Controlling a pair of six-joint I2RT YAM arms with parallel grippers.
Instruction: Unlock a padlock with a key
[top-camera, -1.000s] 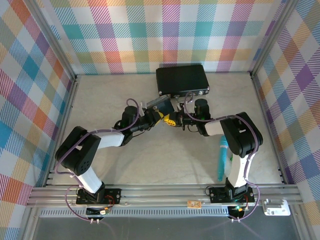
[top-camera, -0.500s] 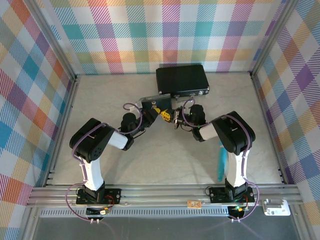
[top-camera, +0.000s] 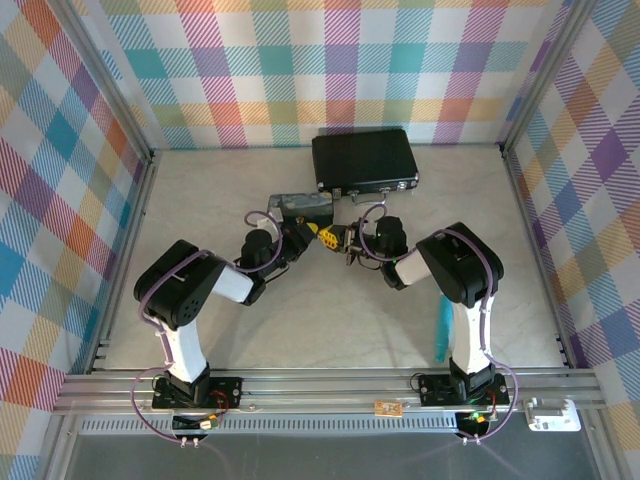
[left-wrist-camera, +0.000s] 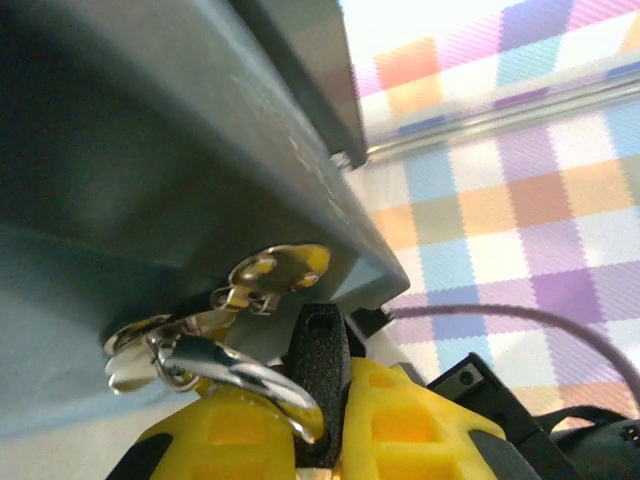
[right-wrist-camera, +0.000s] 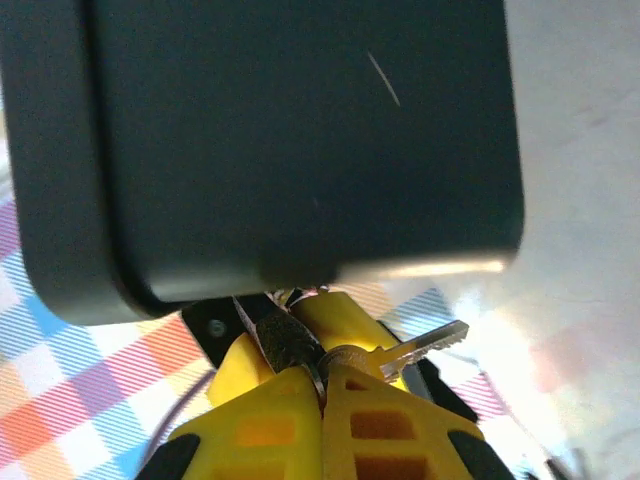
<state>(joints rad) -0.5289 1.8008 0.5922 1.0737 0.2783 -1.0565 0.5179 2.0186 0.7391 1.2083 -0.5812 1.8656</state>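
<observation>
Gripping the dark padlock (left-wrist-camera: 320, 355) at the closed tin's (left-wrist-camera: 150, 150) clasp (left-wrist-camera: 270, 275), the left hand (left-wrist-camera: 320, 405) is sitting just beside the right hand (right-wrist-camera: 322, 378), which is pinching the key (right-wrist-camera: 425, 345) by its head, near the shut briefcase (top-camera: 364, 158) on the worktop (top-camera: 300, 320).

padlock (left-wrist-camera: 321, 362): tiny dark boxy body, upright, w/ silvery shackle curving left. key (right-wrist-camera: 428, 341): thin silver blade pts right, slightly up; darker head.

You're shifting your left arm (top-camera: 190, 290) and right arm (top-camera: 455, 265) to the left together, and the tin (top-camera: 303, 203) beside your left gripper (top-camera: 322, 232) is sliding left.
</observation>
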